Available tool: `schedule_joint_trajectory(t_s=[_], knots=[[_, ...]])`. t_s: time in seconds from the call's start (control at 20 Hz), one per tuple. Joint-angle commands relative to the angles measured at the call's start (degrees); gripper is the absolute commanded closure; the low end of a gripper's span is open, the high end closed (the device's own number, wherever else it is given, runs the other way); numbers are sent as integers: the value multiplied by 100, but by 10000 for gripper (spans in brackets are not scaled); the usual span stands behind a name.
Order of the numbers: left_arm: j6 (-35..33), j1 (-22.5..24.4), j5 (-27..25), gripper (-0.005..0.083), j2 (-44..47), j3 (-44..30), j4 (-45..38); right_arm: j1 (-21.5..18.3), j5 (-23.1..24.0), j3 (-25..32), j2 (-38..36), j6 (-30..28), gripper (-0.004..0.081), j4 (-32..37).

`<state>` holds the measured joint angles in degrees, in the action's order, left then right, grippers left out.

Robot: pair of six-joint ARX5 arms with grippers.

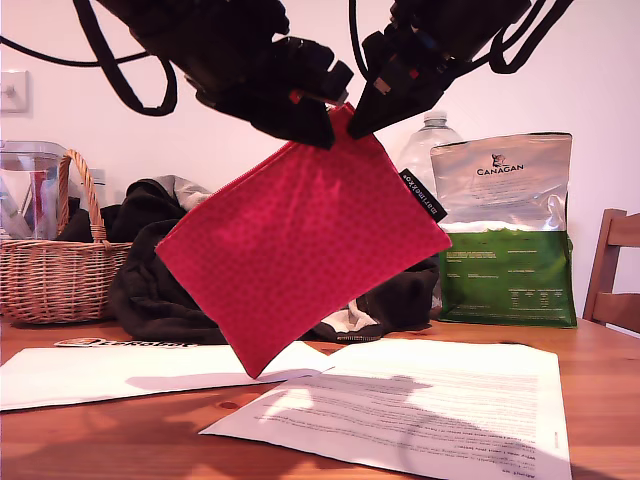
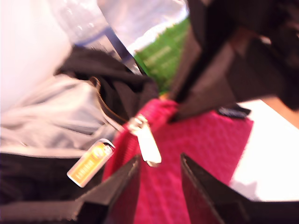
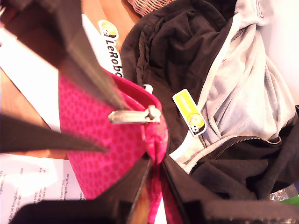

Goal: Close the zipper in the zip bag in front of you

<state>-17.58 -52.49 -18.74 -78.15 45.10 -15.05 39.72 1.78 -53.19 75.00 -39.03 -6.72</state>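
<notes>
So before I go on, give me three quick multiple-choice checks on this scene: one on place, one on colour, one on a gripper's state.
1. Where is the zip bag?
A. flat on the papers
B. held up in the air
C. in the basket

2. What colours is the Canagan bag?
A. silver and green
B. blue and white
C. all black

3. How is my second gripper?
A. wide open, holding nothing
B. out of view
C. shut on the zip bag's edge

Answers:
1. B, it hangs tilted, clear of the table.
2. A, silver top, green lower part.
3. C, its fingers pinch the pink fabric.
</notes>
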Motion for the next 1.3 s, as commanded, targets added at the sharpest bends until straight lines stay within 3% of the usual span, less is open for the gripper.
schedule_joint_trajectory(t_s=[0.0,0.25,0.45,1.25], knots=[[-46,-13,-24,543,13,-96,-140,-39,-37,-96,-114,94,781,122],[-44,26,109,543,13,-96,-348,-44,-37,-96,-114,168,781,125],[-44,72,267,593,13,-96,-293,-42,-39,-96,-114,173,781,122],[20,306,774,601,-103,-96,-297,-42,-129,-96,-114,175,781,127]])
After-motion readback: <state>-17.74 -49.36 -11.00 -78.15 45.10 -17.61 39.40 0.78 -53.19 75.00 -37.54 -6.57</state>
